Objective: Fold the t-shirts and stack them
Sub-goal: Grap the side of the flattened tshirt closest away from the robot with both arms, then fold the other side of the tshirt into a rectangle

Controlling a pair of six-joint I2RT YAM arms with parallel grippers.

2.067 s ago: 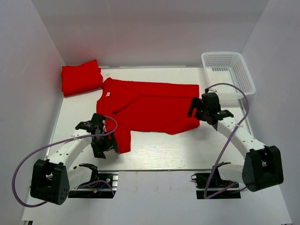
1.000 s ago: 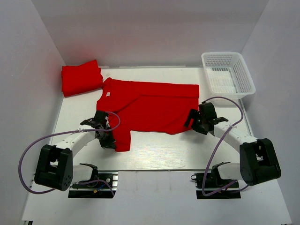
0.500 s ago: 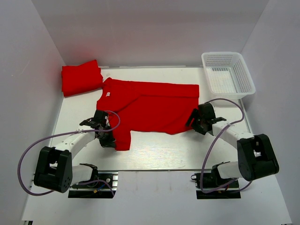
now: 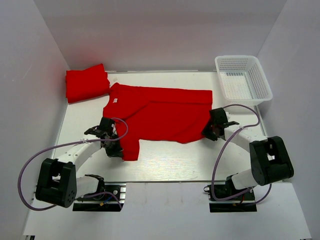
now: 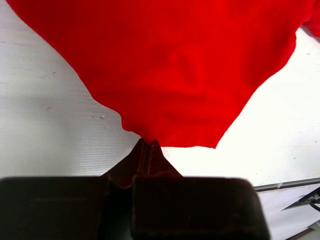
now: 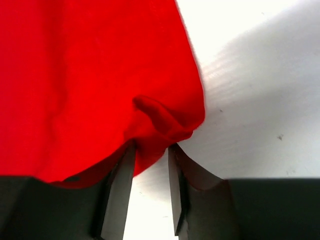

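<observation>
Two red t-shirts lie on the white counter (image 4: pixel 165 162). One is folded into a thick square (image 4: pixel 86 83) at the far left corner, close against the left wall. The other is a spread t-shirt (image 4: pixel 162 112) lying flat across the middle, its collar towards the left and its hem towards the right, with one flap hanging nearer to the arms at its left end. Its far left corner comes just beside the folded t-shirt. The left fingers (image 4: pixel 116 150) sit low on the counter at that near left flap. In the left wrist view they are pressed flat together, with no gap between them, and the cloth's edge (image 5: pixel 170 65) draws down to a point right at their tips, so they have the fabric pinched. The right fingers (image 4: pixel 209 132) are down at the spread t-shirt's near right corner. In the right wrist view they stand partly apart, with bare counter showing between them lower down and a puckered fold of the red cloth (image 6: pixel 90 75) bunched between their tips. Both tips touch the fold, but I cannot tell whether it is truly clamped. A white mesh basket (image 4: pixel 243 79) stands at the far right corner, apart from the cloth.
</observation>
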